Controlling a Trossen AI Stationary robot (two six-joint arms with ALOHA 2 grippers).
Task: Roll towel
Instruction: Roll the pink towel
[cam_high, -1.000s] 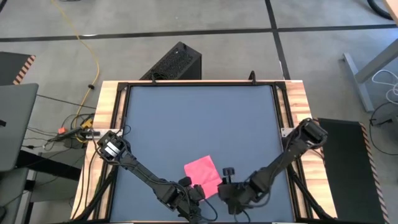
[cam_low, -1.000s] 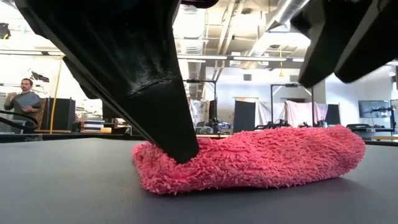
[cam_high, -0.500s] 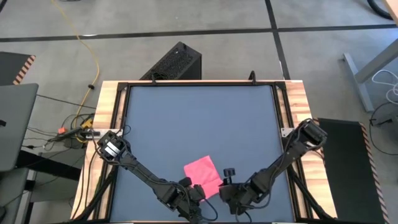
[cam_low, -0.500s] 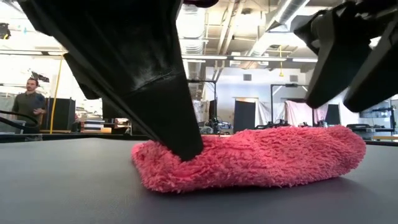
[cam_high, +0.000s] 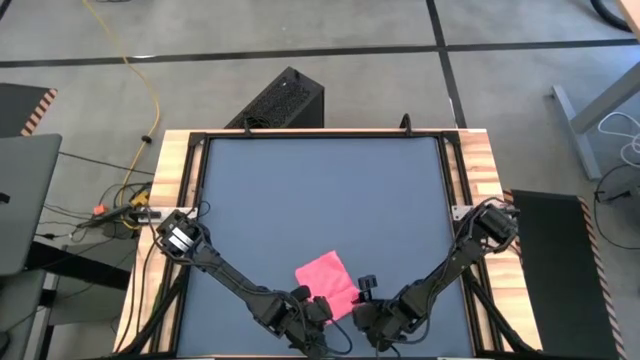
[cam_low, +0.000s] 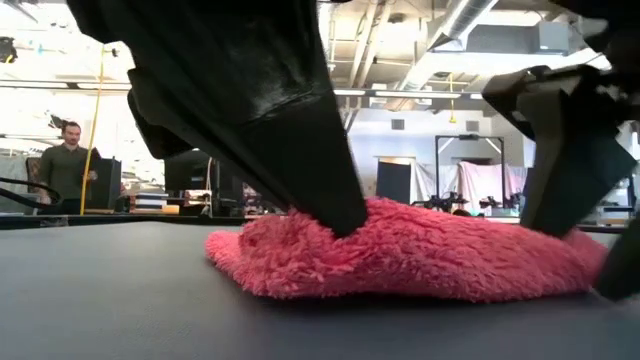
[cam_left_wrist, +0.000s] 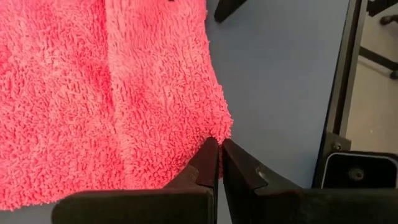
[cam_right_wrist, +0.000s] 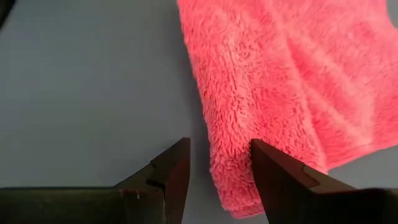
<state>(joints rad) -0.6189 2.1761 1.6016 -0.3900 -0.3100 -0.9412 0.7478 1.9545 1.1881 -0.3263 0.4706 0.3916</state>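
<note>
Both grippers are set at the table's near edge: the left gripper (cam_left_wrist: 219, 144) is pinched closed on the pink towel's (cam_high: 326, 281) corner, while the right gripper (cam_right_wrist: 219, 163) is spread apart astride the towel's edge on the grey mat (cam_high: 320, 190).

Most of the dark grey mat (cam_high: 320, 200) lies bare and open to me — the whole far half and both sides offer free passage. The only thing in the way is the pink towel (cam_high: 326, 278), lying flat near the front edge, where my left gripper (cam_left_wrist: 219, 155), fingers pressed together, meets its corner and my right gripper (cam_right_wrist: 214, 163), fingers parted, stands over its edge. Between my two grippers little room is left — the black frame (cam_high: 450, 190) bounds the mat.
</note>
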